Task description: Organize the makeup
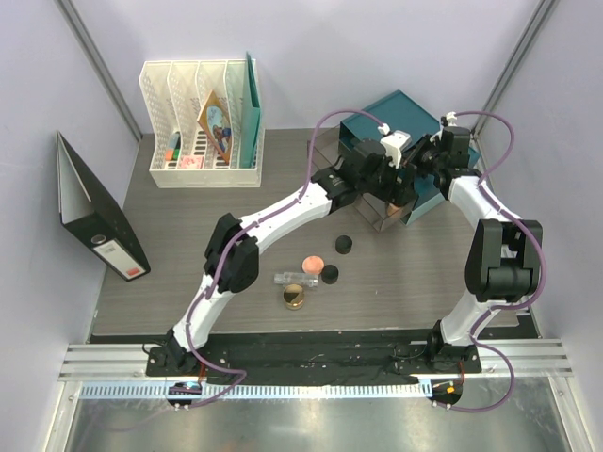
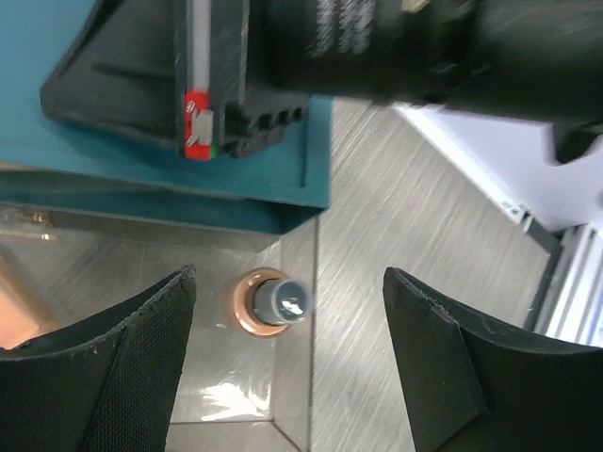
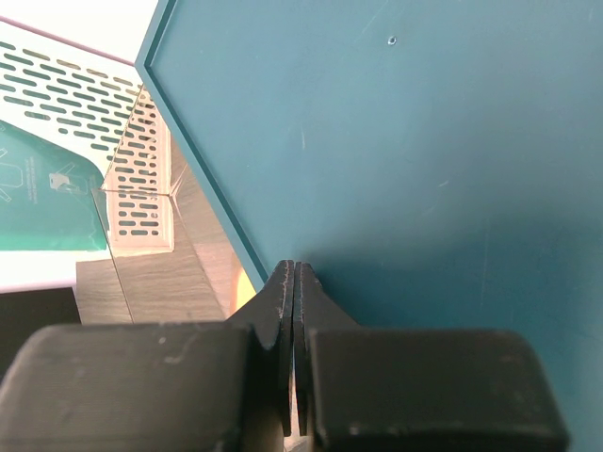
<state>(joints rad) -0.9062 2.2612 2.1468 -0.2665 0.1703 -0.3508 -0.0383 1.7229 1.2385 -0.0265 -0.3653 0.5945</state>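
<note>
Left claw [image 2: 289,282] hangs wide open over the clear organizer [image 2: 236,386], fingers spread far apart and gripping nothing. Right below the gap, a touch toward the left finger, a peach tube [image 2: 273,301] stands upright in a compartment with its dark cap facing up. Neither finger touches it.

Over on the right claw [image 3: 295,278], the fingers are pressed tight together with nothing visible between them. Their tips sit right against the teal box [image 3: 424,169], near its corner edge.

From the top view, the rest of the makeup lies loose mid-table, well apart from both claws. The coral compact [image 1: 311,261] sits in the middle of the cluster. There's a black pot [image 1: 343,245] at its 2 o'clock and a second black pot [image 1: 329,274] just beside it at 4 o'clock. The clear glass bottle [image 1: 292,278] lies on its side at 8 o'clock, and the gold jar [image 1: 295,298] is at 7 o'clock, just beyond the bottle.
</note>
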